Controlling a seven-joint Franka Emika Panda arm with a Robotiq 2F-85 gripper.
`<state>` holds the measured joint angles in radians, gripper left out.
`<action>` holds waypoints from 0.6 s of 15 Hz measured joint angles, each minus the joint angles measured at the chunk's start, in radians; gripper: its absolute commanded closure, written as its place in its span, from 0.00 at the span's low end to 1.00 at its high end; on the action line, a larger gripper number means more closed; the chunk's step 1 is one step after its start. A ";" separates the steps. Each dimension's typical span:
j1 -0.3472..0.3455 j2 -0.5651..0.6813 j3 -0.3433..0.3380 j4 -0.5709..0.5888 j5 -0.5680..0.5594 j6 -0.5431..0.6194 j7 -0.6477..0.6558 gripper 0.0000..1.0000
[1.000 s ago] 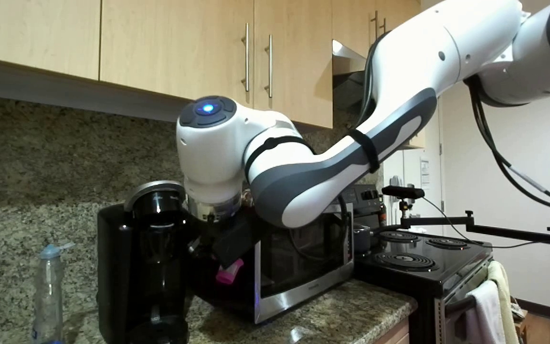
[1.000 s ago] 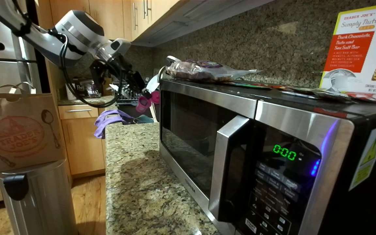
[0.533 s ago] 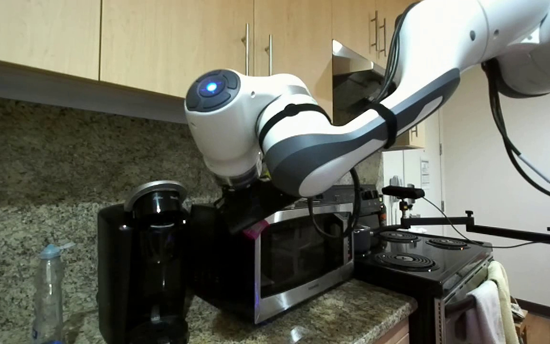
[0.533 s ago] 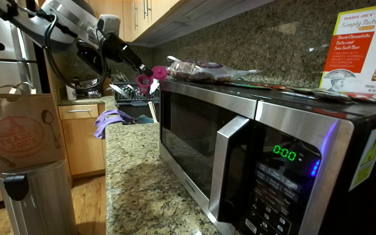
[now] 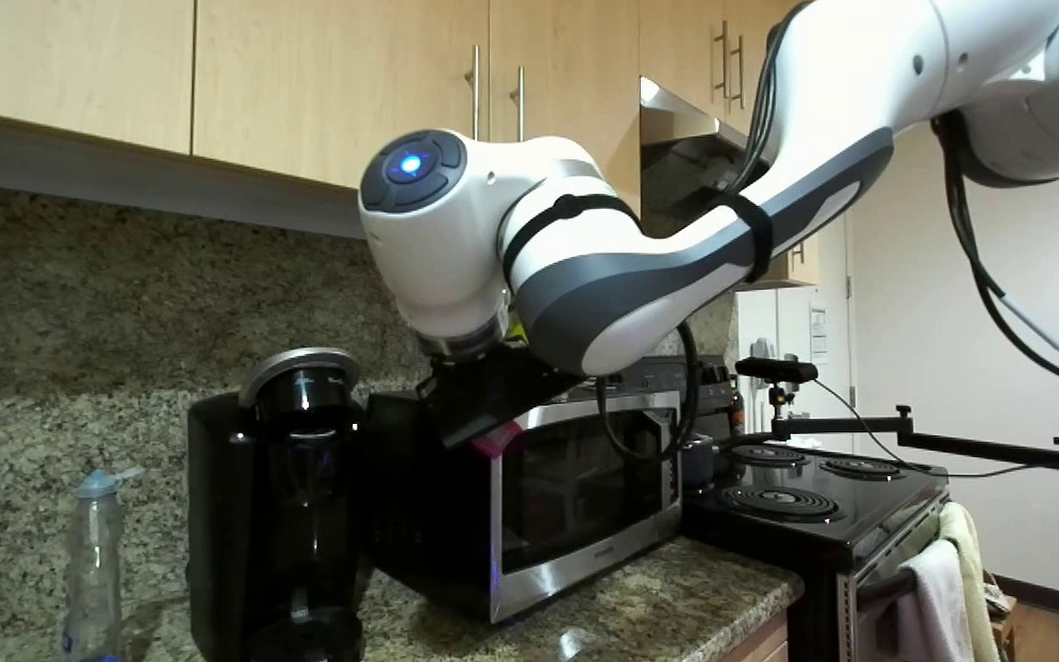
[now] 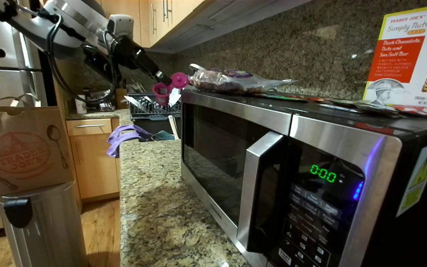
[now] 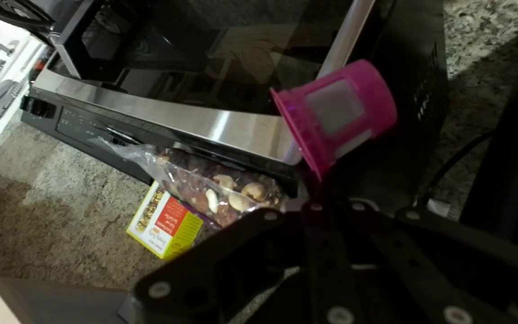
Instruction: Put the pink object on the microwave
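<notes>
Gripping the pink object [image 7: 344, 110] at its rim, the claw [image 6: 166, 79] holds it just beside the top front corner of the microwave [image 6: 217, 155], near the bag of nuts [image 6: 228, 81], high presumably to clear the edge before placing.

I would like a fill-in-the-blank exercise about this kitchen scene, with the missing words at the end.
1. The small object held by the gripper is coloured ____.
2. The microwave shows ____ in green digits.
3. The name printed on the paper bag is ____.
4. The bottle has a cap coloured light ____.

Missing words: pink; 0:00; Trader Joe's; blue.
</notes>
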<state>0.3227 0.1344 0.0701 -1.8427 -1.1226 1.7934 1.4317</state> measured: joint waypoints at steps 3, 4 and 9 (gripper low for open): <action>0.001 -0.052 0.044 0.020 -0.002 -0.212 0.009 0.99; 0.005 -0.080 0.061 0.028 -0.002 -0.304 0.009 0.99; -0.004 -0.189 0.107 0.069 -0.002 -0.674 0.009 0.96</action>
<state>0.3191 -0.0546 0.1772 -1.7738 -1.1245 1.1191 1.4409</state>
